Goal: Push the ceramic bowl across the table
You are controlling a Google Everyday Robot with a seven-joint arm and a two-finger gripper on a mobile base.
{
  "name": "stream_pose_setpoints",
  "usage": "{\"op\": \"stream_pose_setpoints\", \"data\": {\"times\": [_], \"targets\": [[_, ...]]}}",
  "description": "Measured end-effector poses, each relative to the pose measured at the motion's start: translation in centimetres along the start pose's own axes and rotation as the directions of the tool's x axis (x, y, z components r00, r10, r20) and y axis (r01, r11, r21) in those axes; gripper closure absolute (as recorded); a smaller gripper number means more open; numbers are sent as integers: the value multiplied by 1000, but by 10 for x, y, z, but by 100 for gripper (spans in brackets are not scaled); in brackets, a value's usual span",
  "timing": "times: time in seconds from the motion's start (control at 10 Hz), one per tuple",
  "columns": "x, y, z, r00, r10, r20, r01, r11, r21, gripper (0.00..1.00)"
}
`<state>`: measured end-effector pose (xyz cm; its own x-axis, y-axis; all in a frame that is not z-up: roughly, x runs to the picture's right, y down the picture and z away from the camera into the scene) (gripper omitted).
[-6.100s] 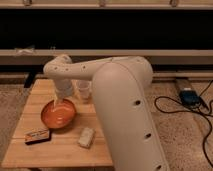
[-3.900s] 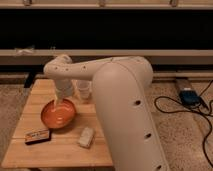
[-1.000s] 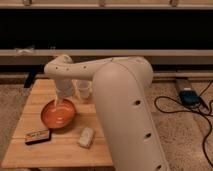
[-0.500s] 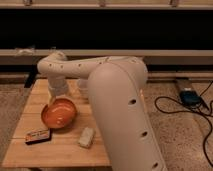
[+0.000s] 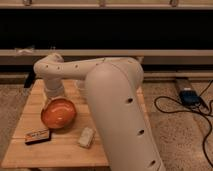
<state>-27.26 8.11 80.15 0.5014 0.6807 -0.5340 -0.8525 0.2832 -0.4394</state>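
Note:
The ceramic bowl, glossy orange with a paler inside, sits on the left half of the light wooden table. My white arm reaches from the lower right across the table and bends down at the far left. The gripper hangs from the wrist just behind the bowl's far rim, close to it or touching it. Most of the gripper is hidden by the wrist and the bowl.
A small dark packet with an orange label lies near the table's front left. A pale oblong item lies in front of the bowl to its right. Cables and a power box lie on the floor to the right.
The arm's bend has swung a little to the left over the last second. The bowl has not moved. The packet and the pale item have not moved.

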Motion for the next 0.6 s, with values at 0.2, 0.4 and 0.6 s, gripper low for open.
{"op": "stream_pose_setpoints", "data": {"times": [0.2, 0.4, 0.6], "targets": [[4, 0, 23, 999, 22, -23, -22, 1000, -3, 20], [9, -3, 45, 997, 57, -58, -57, 998, -1, 20], [16, -12, 57, 992, 90, -91, -89, 996, 16, 20]]}}
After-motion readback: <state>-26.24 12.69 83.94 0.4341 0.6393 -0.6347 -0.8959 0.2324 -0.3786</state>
